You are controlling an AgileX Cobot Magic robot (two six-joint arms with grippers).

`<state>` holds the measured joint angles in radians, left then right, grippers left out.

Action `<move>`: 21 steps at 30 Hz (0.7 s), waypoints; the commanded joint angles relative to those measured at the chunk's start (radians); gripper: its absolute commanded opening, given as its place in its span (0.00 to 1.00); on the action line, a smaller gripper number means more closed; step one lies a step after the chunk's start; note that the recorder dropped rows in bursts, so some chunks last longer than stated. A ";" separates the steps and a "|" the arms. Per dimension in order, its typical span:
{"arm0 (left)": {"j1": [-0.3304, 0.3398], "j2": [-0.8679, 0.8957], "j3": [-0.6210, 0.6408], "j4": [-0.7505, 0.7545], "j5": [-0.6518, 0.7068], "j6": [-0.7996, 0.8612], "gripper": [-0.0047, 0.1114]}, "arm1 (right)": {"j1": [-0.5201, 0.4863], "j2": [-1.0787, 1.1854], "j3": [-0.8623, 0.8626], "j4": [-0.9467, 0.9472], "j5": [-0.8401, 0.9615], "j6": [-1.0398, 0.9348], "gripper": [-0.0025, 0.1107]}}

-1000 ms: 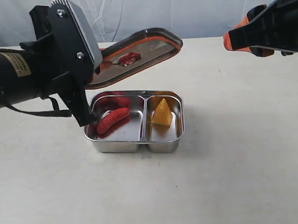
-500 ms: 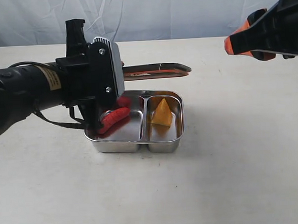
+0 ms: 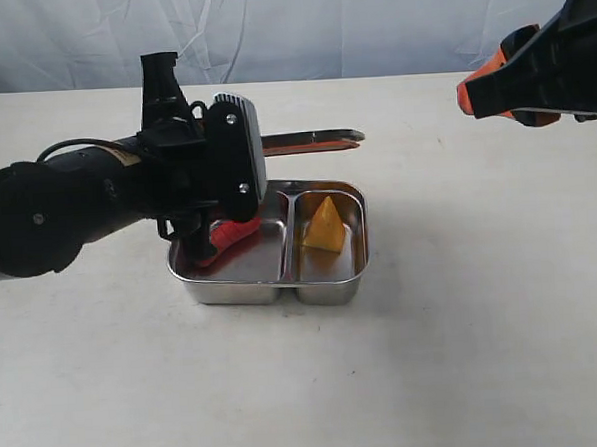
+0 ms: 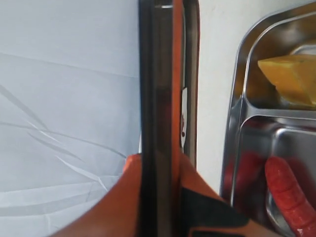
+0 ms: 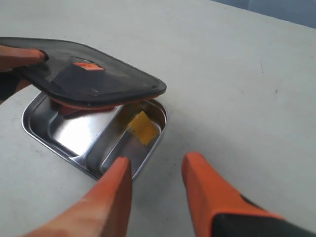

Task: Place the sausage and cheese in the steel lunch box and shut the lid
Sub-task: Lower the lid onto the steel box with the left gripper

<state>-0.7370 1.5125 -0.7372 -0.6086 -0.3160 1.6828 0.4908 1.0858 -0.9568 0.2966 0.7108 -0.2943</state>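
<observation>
Left claw (image 4: pixel 159 177) is clamped on one short edge of the lid (image 3: pixel 309 140), orange fingers (image 4: pixel 131 197) pressed on both faces. Firm grip, nothing else in it.

Lid is roughly level, edge-on in the exterior view, hanging over the back part of the box (image 3: pixel 262 285). Not seated. There's a gap between lid and rim on the cheese side; the sausage side is hidden behind the left arm, can't tell there. Right wrist view shows the lid's dark top with the orange tab (image 5: pixel 88 65) facing up and the orange seal (image 5: pixel 108 102) along the underside.

Box sits on the bench (image 3: pixel 464 325), about mid-scene, with a divider splitting it in two.
- Sausage (image 3: pixel 237 232) lies in the wider compartment on the left-arm side, partly covered by the left wrist. The steel wall beside it shows a red reflection.
- Cheese (image 3: pixel 325 227) is in the narrower compartment on the right-arm side, standing point up, not touching the sausage.

Right claw (image 5: pixel 157 165) has its jaws partly open and is empty. It is up off the bench, well apart from the box and lid, at the far right of the exterior view. Its wrist view looks down on the box past both orange fingers (image 5: pixel 113 192).

Pale cloth backdrop (image 3: pixel 368 25) behind the bench.
</observation>
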 commanded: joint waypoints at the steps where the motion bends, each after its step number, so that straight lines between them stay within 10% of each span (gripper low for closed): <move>1: -0.022 0.000 0.002 -0.033 -0.022 0.004 0.04 | -0.006 -0.008 -0.007 -0.008 -0.003 0.003 0.34; 21: -0.053 0.077 0.002 -0.087 0.011 0.003 0.04 | -0.006 -0.008 -0.007 -0.026 -0.003 0.017 0.34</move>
<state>-0.7645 1.5881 -0.7354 -0.6730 -0.3114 1.6906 0.4908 1.0858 -0.9568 0.2856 0.7127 -0.2782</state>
